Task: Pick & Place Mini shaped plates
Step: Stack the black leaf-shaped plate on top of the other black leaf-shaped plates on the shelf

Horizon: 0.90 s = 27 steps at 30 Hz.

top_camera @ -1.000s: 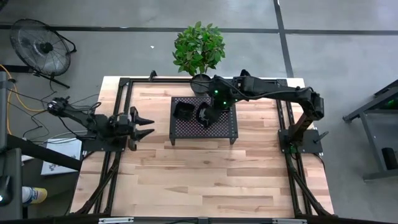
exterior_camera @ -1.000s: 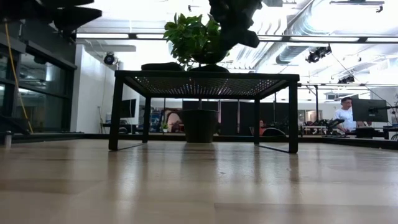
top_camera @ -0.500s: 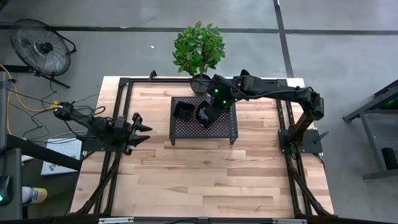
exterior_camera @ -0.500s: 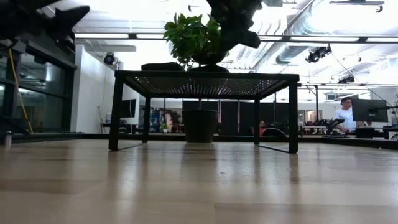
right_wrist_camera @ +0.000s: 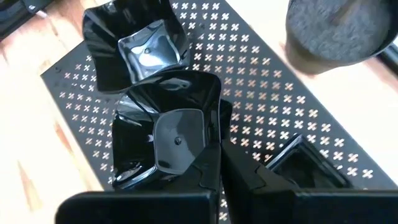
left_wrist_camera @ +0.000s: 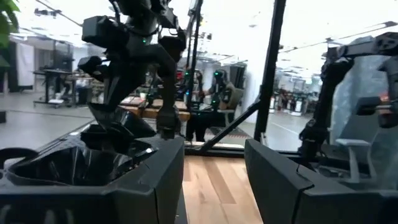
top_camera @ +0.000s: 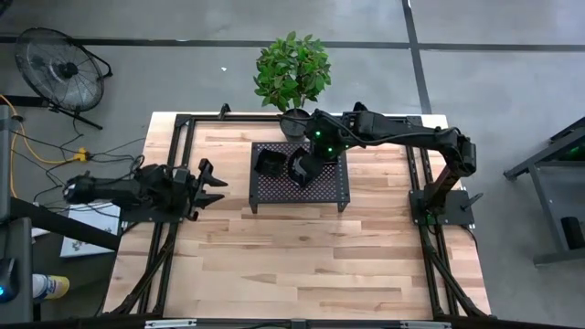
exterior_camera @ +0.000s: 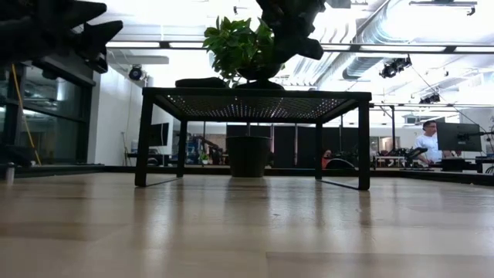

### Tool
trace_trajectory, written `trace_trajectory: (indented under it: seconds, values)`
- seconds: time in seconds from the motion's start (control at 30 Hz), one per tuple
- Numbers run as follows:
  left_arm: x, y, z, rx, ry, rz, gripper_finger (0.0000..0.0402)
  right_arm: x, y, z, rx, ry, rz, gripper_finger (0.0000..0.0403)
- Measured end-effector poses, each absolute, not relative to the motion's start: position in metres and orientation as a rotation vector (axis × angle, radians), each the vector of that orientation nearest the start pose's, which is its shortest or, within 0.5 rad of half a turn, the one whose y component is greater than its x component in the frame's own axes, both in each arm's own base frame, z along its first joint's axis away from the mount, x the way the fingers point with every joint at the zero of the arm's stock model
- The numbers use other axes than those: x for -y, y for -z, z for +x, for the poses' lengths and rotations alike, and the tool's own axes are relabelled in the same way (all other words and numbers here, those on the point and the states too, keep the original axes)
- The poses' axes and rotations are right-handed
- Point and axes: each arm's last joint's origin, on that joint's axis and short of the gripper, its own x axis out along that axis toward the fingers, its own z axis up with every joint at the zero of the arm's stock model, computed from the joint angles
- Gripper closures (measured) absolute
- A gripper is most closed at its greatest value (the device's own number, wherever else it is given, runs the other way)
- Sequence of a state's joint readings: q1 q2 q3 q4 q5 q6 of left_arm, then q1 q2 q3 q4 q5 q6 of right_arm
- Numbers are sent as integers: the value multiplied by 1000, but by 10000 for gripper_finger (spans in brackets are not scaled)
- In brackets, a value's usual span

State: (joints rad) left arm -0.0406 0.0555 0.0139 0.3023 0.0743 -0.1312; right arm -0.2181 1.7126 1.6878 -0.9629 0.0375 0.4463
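Note:
My right gripper [top_camera: 303, 168] reaches over the black perforated rack [top_camera: 329, 187] and is shut on one glossy black mini shaped plate [right_wrist_camera: 163, 134]. A second mini plate [right_wrist_camera: 138, 48] sits on the rack's top beside it and also shows in the high view [top_camera: 268, 163]. My left gripper [top_camera: 218, 188] hangs open above the table's left edge, pointing toward the rack with nothing between its fingers [left_wrist_camera: 155, 180]. In the low view it shows at the upper left [exterior_camera: 93, 31]. My right gripper pinches the plate's wavy rim [right_wrist_camera: 216, 142] between its two fingers, on one side of the dish. The fingers slant down from the table's right. The plate tilts, its hollow open toward the camera. Whether its lower edge touches the rack cannot be told.
A round dark plant pot [right_wrist_camera: 339, 31] with a leafy plant [top_camera: 292, 71] stands just behind the rack. The rack stands on thin legs [exterior_camera: 143, 139] above the wooden table [top_camera: 302, 256]. A person [exterior_camera: 427, 140] sits far off in the room.
My left arm has swung round at the table's left edge, its rear part going toward the near side. The gripper has sunk a little and stays open, pointing at the rack. My right gripper and its plate have kept still.

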Motion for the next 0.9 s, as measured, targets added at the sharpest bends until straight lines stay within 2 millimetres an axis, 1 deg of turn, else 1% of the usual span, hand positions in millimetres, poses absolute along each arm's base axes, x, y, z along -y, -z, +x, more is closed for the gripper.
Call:
trace_trajectory:
  seconds: [0.13, 0.3, 0.37, 0.53, 0.63, 0.73, 0.9]
  values:
    - [-1, -191, 97, 237, 149, -82, 235, 79, -336, 349, -939, 423, 512, 403]
    - [-7, -187, 98, 201, 69, -51, 235, 81, -333, 348, -954, 437, 521, 403]
    - [-9, -186, 98, 190, 56, -45, 235, 81, -333, 347, -965, 442, 525, 403]
    - [-9, -185, 98, 177, 58, -44, 235, 82, -332, 345, -978, 456, 603, 403]
    - [-9, -185, 98, 176, 57, -45, 235, 82, -332, 345, -974, 457, 609, 403]
    - [-9, -184, 98, 166, 54, -47, 234, 83, -328, 349, -979, 451, 612, 403]
    - [-9, -182, 99, 150, 53, -49, 234, 85, -313, 358, -1022, 452, 616, 403]
